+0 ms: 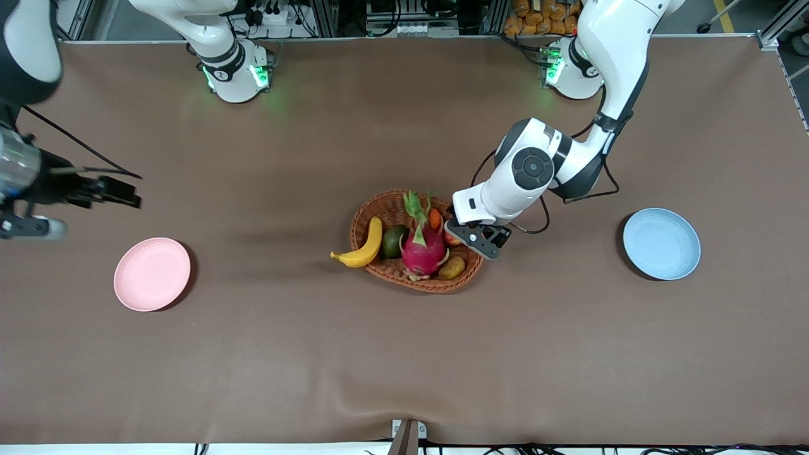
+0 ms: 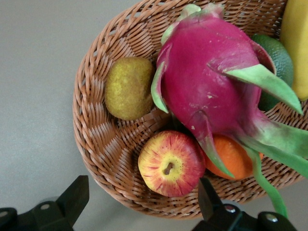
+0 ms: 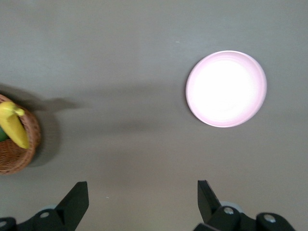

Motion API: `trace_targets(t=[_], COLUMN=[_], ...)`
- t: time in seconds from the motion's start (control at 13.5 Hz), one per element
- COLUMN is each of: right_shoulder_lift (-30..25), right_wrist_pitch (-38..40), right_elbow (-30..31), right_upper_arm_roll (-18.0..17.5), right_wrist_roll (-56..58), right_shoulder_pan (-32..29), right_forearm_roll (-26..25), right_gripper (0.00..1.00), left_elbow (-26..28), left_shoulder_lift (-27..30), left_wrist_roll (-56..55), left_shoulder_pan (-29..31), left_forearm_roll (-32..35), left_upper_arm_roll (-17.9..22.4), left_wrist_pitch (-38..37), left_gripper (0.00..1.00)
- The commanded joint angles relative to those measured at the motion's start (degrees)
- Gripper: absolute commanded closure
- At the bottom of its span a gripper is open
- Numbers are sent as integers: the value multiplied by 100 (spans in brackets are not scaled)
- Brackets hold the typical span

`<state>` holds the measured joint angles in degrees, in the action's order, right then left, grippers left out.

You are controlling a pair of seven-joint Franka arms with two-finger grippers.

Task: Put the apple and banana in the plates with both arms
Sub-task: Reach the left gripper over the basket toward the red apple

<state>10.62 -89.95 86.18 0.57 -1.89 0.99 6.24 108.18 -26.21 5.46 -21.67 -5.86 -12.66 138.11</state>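
The apple (image 2: 171, 163), red with yellow patches, lies in the wicker basket (image 1: 379, 208) at the end toward the left arm, tucked beside the dragon fruit; only a sliver of the apple (image 1: 452, 239) shows in the front view. My left gripper (image 1: 481, 239) (image 2: 142, 202) hangs open over the basket's rim just beside it, its fingers (image 2: 76, 196) holding nothing. The banana (image 1: 363, 246) (image 3: 14, 127) leans over the basket's other end. My right gripper (image 1: 126, 193) (image 3: 142, 197) is open and raised over bare table, above the pink plate (image 1: 152, 273) (image 3: 226, 89). The blue plate (image 1: 661, 243) sits toward the left arm's end.
The basket (image 2: 106, 144) also holds a magenta dragon fruit (image 1: 422, 249) (image 2: 207, 77), a dark green fruit (image 1: 393, 240), a small orange fruit (image 2: 231, 156) and a brownish-yellow fruit (image 1: 452, 267) (image 2: 129, 87). A brown cloth (image 1: 404, 354) covers the table.
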Motion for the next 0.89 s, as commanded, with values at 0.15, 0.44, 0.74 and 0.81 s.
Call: trace_targets(t=[0.15,0.44,0.74,0.81], right_shoulder_lift=[396,564,573,573], right_wrist_pitch=[-435,-725,-804,-796], right_elbow=[-84,-84,-119,-119], right_upper_arm_roll=[23,23,23,23], right_wrist_roll=[-214,-890,-1032,-1032], right_shoulder_pan=[226,612,719,736], right_forearm_roll=[307,307,307,307], right_gripper=[0,0,0,0], left_elbow=[106,211,291,282], left_shoulder_lift=[-165,-271,-411,-437], left_wrist_roll=[78,60,51,51], left_shoulder_pan=[-48,-110,-145,-162], left_forearm_roll=[6,6,6,6], left_upper_arm_roll=[-131,-123,-123,-123], left_wrist_pitch=[356,515,823,875], left_gripper=[0,0,0,0])
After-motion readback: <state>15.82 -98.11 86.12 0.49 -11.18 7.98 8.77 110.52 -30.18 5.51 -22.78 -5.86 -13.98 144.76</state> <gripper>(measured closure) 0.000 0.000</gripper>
